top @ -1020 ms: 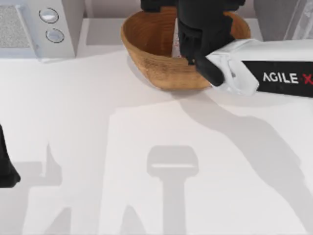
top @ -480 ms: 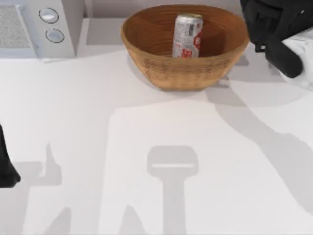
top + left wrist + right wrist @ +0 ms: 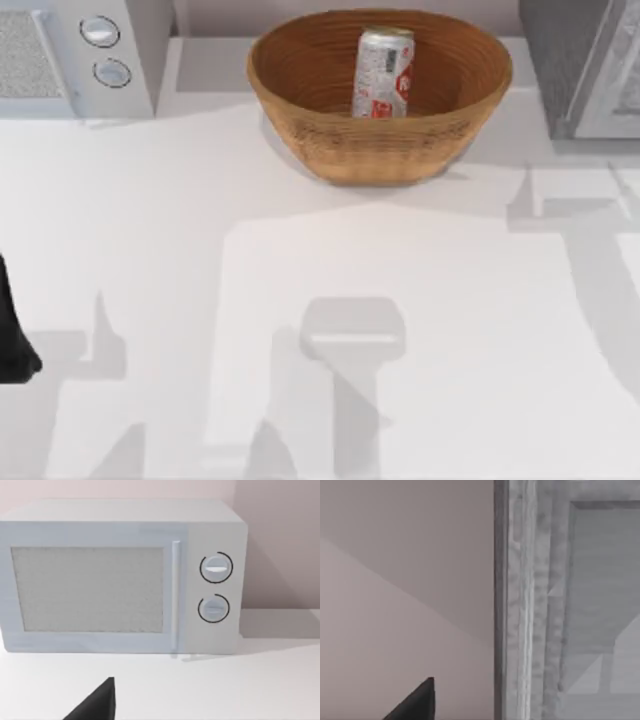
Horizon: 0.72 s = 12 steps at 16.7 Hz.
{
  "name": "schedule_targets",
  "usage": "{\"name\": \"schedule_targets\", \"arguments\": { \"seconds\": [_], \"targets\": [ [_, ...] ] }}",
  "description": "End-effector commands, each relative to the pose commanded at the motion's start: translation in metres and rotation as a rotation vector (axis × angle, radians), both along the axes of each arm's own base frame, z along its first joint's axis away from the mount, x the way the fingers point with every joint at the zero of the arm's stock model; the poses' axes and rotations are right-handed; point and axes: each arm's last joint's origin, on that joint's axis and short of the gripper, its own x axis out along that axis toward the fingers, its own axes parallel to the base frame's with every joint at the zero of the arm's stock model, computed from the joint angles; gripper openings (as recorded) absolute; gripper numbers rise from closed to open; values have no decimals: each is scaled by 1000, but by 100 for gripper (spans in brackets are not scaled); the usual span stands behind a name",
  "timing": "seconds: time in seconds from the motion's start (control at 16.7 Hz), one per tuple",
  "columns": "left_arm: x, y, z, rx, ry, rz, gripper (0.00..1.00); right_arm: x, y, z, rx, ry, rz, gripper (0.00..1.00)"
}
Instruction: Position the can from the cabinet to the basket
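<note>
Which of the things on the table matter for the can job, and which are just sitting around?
Part of the job:
can, standing inside the basket
basket, at the back of the table
cabinet, back right

Just there:
microwave, back left, door shut
left arm, parked at the table's left edge

The can [image 3: 382,72] looks like shiny silver metal with a printed red and white label. The basket [image 3: 330,140] around it is woven wicker, warm brown, ribbed and matt. The table [image 3: 300,260] is smooth, matt white. The microwave [image 3: 120,575] at far left has a smooth pale casing and a fine-grained door panel.
</note>
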Motion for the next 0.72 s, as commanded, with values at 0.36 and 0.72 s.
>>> {"name": "schedule_targets", "arguments": {
  "seconds": [0.36, 0.72],
  "targets": [
    [0, 0, 0, 0, 0, 0, 100, -84, -40, -85, -9, -2, 2, 100],
    [0, 0, 0, 0, 0, 0, 100, -94, -49, -151, -12, 65, 7, 100]
  ]
}}
